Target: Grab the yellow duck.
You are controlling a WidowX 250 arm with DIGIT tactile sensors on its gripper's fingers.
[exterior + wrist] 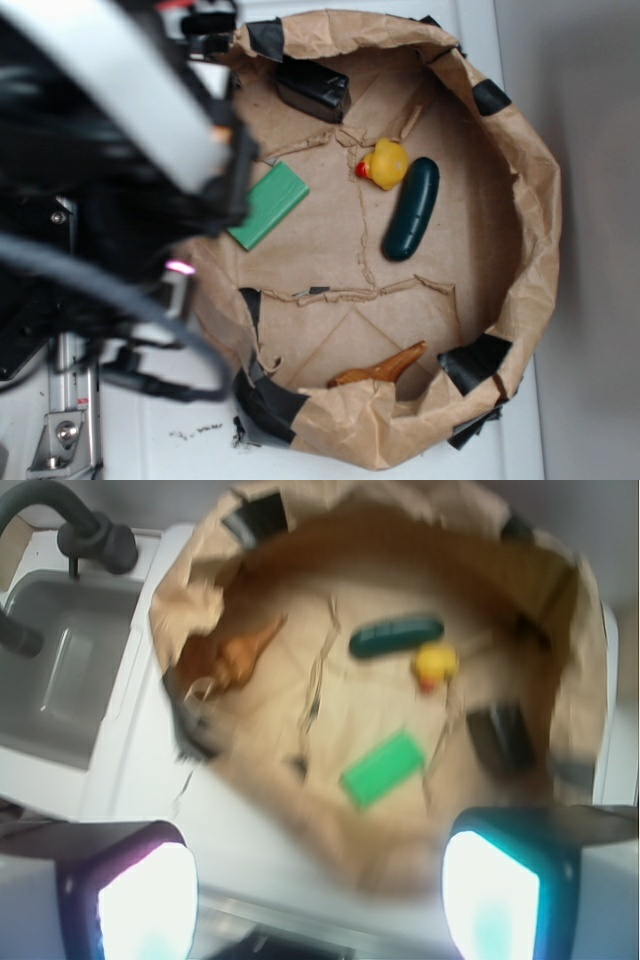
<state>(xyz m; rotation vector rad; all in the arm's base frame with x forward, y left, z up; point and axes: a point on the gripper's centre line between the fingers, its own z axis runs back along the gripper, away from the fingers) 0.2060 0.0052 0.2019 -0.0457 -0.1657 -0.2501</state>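
Exterior: brown paper basin, white counter.

Orange-brown toy half behind bag rim

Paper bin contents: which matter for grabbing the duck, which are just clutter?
Needed:
- yellow duck
- gripper, open, above the bin rim, nothing held

Clutter:
- dark green pickle-shaped toy, right beside the duck
- green block
- orange-brown curved toy
- black box
- paper bin
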